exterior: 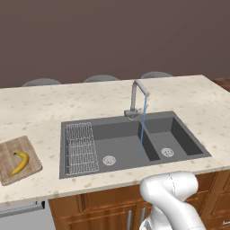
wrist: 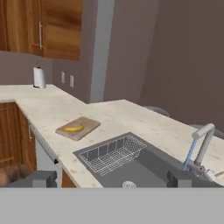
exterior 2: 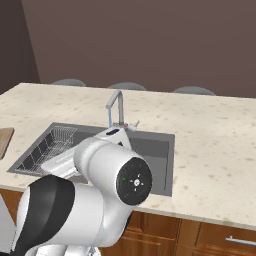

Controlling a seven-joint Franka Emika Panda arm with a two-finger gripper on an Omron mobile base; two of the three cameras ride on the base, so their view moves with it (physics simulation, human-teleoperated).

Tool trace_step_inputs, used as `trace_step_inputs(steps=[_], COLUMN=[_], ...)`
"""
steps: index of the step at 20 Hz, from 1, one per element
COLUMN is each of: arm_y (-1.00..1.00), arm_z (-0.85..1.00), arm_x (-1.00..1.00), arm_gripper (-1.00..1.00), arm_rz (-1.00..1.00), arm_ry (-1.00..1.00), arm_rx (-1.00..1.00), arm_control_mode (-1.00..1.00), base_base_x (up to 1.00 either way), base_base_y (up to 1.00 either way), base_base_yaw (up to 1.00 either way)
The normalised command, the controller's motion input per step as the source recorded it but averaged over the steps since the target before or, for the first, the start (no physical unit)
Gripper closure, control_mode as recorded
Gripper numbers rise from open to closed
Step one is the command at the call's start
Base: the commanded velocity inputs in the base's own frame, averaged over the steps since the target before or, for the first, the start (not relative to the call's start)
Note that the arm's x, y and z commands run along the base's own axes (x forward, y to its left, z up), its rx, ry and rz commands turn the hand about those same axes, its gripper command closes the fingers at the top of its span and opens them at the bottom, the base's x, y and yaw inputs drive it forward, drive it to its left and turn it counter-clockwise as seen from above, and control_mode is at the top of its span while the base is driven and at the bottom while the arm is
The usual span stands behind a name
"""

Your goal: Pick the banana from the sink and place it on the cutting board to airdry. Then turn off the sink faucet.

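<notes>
1. I see the banana [exterior: 20, 162] lying on the cutting board [exterior: 10, 152], left of the sink [exterior: 121, 144], set there to dry.
2. Water runs from the sink faucet [exterior: 136, 99] at the sink's far edge; shutting it off remains.
3. My gripper [wrist: 111, 178] stands wide apart, holding nothing, pulled back near me.

table [exterior: 54, 108]: speckled beige stone top | cabinets [exterior: 108, 209]: brown wood fronts below the table | wall cabinets [wrist: 52, 26]: brown wood, high on the wall | paper towel roll [wrist: 39, 77]: white, upright at the far corner | chair backs [exterior: 101, 78]: grey, behind the table
</notes>
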Motion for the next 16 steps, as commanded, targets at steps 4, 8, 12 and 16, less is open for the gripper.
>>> trace_step_inputs(steps=[4,8,12,16], arm_y=[0.0,0.0,0.0,0.0], arm_z=[-0.22,-0.21,-0.03,0.0], arm_x=[0.16,0.15,0.38,0.48], arm_gripper=[-1.0,-1.0,-1.0,-1.0], arm_rz=[0.09,-0.01,-0.11,-0.01], arm_ry=[-0.07,-0.03,0.08,0.21], arm_rx=[-0.05,-0.02,0.0,0.0], arm_control_mode=[-1.0,-1.0,-1.0,-1.0], base_base_x=[0.0,0.0,0.0,0.0], base_base_y=[0.0,0.0,0.0,0.0], base_base_yaw=[0.0,0.0,0.0,0.0])
